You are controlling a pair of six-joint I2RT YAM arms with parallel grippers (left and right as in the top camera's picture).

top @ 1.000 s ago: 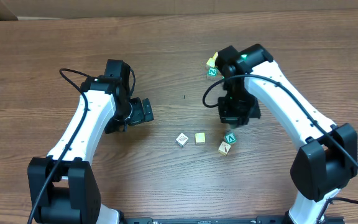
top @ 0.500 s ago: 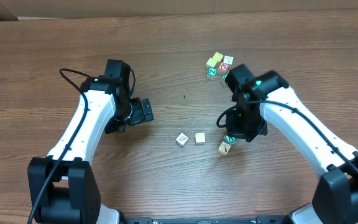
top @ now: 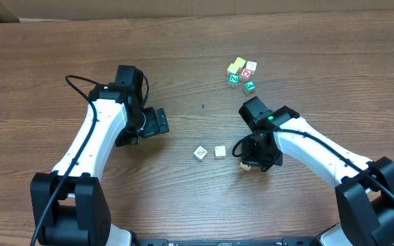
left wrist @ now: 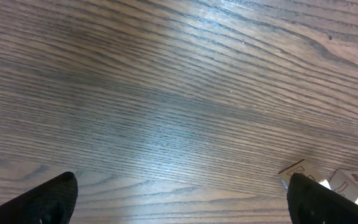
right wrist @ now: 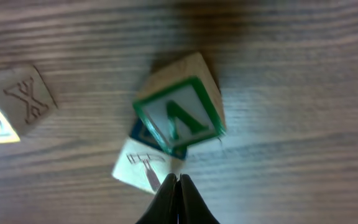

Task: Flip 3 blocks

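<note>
At the left of the tabletop (top: 306, 41) we see the left tool (top: 161, 123) hanging over bare wood, its two fingers spread wide apart with nothing between them. Its wrist view agrees: we see the left tool (left wrist: 185, 199) only as two dark fingertips (left wrist: 55, 199) in the bottom corners, with wood grain between them and the edges of two cubes showing at the lower right.

Right of it, near the middle of the tabletop, lie four blocks in a loose row. The white cube (top: 200, 153) sits on its own, turned at an angle, with a picture face up. Just beside it on the right, not touching, is the yellow-tan cube (top: 220, 152); in the right wrist view the yellow-tan cube (right wrist: 27, 99) shows a carved X on one side.

Further right, the green-letter cube (top: 244, 165) is mostly hidden under the right tool (top: 250, 161) from above. Up close, the green-letter cube (right wrist: 179, 115) shows us a green-framed letter and plain wood sides, next to another cube with a blue side and a white face with a hammer drawing. We cannot tell whether it lies flat or tipped. The right tool (right wrist: 178, 186) has its fingers pressed together, clamped on nothing, their tip at the edge of the hammer face.

Toward the far edge of the tabletop, well apart, sits a cluster of other cubes (top: 241, 74).
</note>
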